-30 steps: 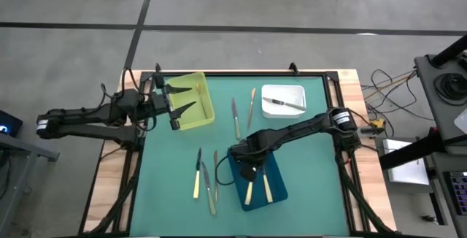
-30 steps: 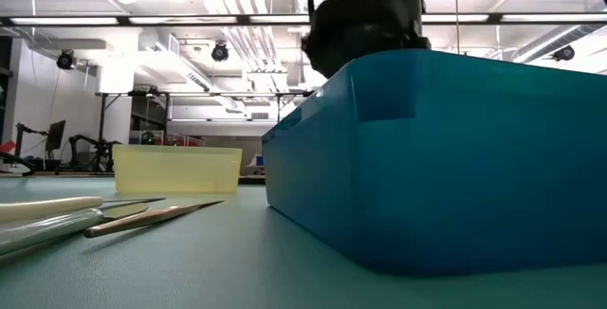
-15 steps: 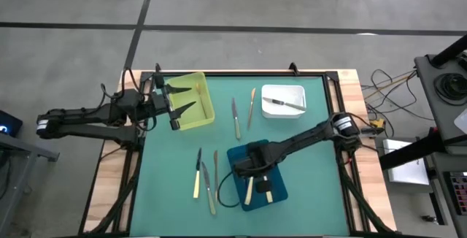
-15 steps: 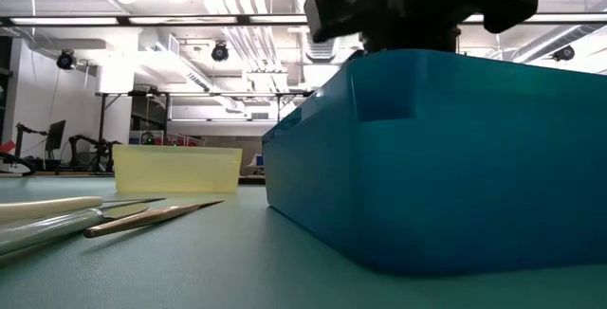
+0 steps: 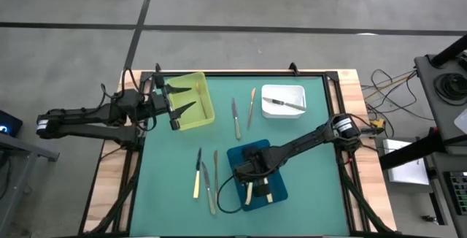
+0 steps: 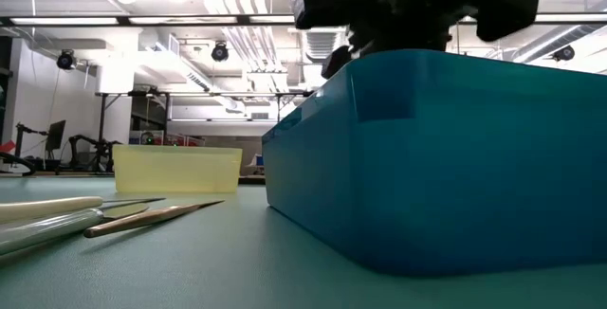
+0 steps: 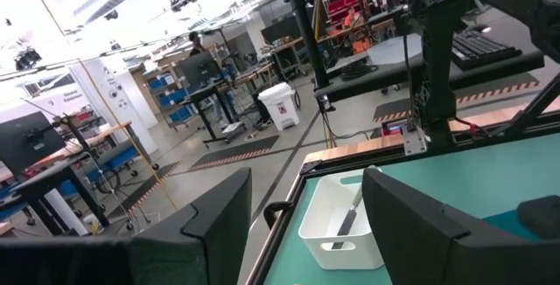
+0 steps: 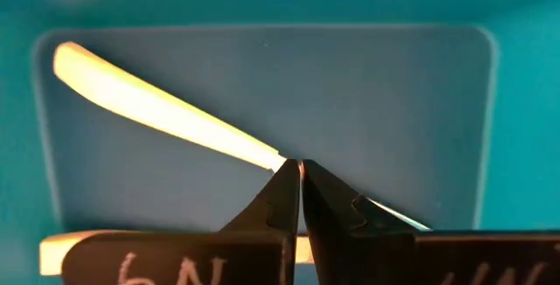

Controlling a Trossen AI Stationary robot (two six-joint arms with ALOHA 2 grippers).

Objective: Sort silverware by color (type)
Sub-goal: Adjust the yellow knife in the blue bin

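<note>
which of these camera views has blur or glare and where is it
Low view: the utensils nearest the lens are soft, the blue tray fills the right half of the frame, and ceiling lights glare. Right wrist view: the cream handle is blown out and soft. Left wrist view: its own fingers blur, and the room is bright. High view: even and sharp.

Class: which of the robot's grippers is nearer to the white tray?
Right. The right gripper is down in the blue tray, diagonally below the white tray; the left gripper hovers over the yellow tray, farther off.
</note>
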